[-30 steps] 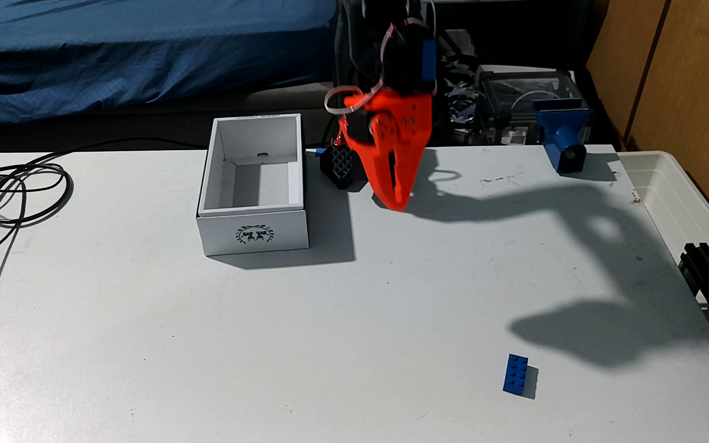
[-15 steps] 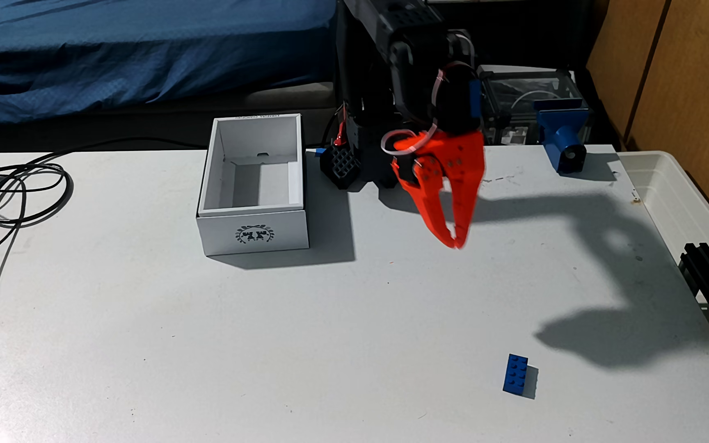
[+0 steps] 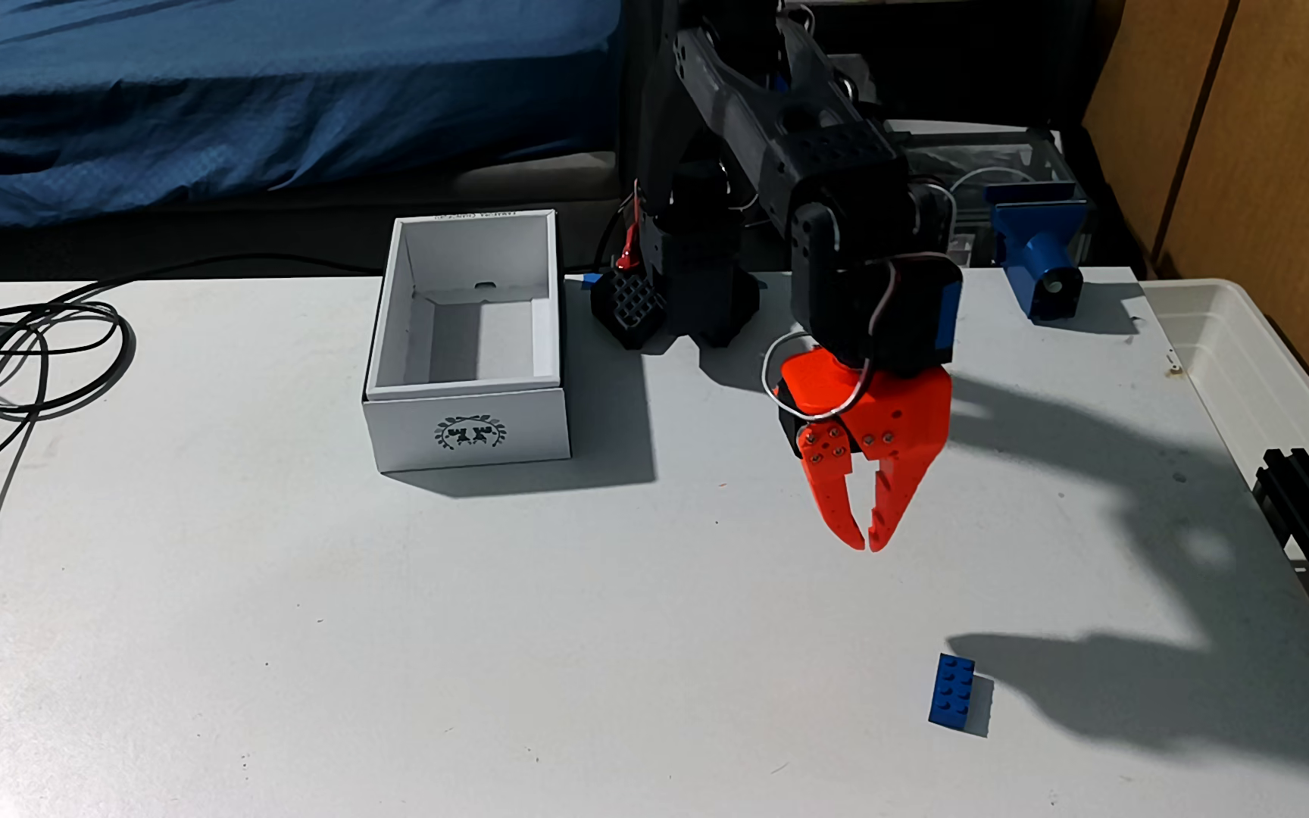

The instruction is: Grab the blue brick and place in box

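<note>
Claw (image 3: 868, 544) clenched and empty, above the table (image 3: 321, 629), well short of the brick.

Your blue brick (image 3: 952, 690) lies flat, studs up, near and right; expect it light, rigid and slick, so pinch across its two long sides. You have one brick and one white box (image 3: 469, 429), far left, open and empty.

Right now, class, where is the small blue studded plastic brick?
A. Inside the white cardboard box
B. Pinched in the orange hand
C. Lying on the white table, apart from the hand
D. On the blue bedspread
C: the small blue studded plastic brick lies on the white table, apart from the orange hand.
</note>
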